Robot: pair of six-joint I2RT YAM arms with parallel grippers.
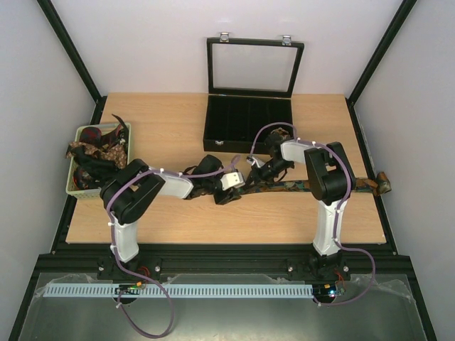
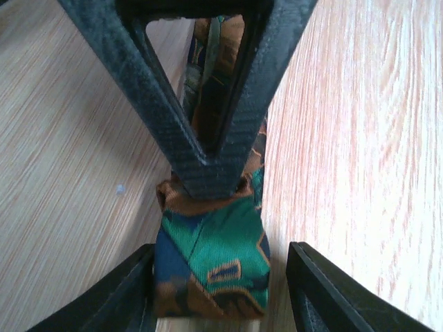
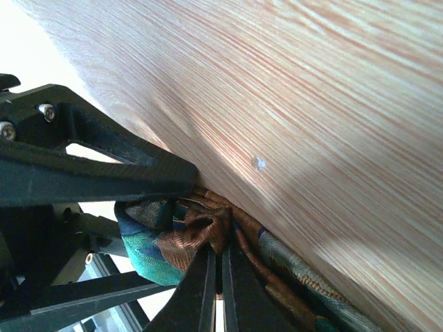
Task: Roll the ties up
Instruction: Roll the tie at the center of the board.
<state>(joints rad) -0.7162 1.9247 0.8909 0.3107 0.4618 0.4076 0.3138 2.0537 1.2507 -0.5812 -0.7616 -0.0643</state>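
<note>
One tie (image 1: 306, 186), patterned in green, brown and blue, lies stretched along the table from the middle to the right edge. Its left end is folded into a small roll (image 2: 214, 256). My left gripper (image 2: 221, 290) stands open around that roll, the left finger against it and the right finger (image 2: 325, 290) a little apart from it. My right gripper (image 3: 221, 259) is shut on bunched tie fabric (image 3: 159, 235) just behind the roll, its black fingers (image 2: 208, 173) pressing down there. From above, both grippers (image 1: 231, 190) (image 1: 254, 170) meet at mid-table. More ties (image 1: 99, 149) fill the basket.
A pale green basket (image 1: 75, 186) sits at the left edge of the table. A black compartmented box (image 1: 249, 124) stands at the back centre with its glass lid (image 1: 252, 67) raised. The tie's far end (image 1: 384, 183) hangs at the right edge.
</note>
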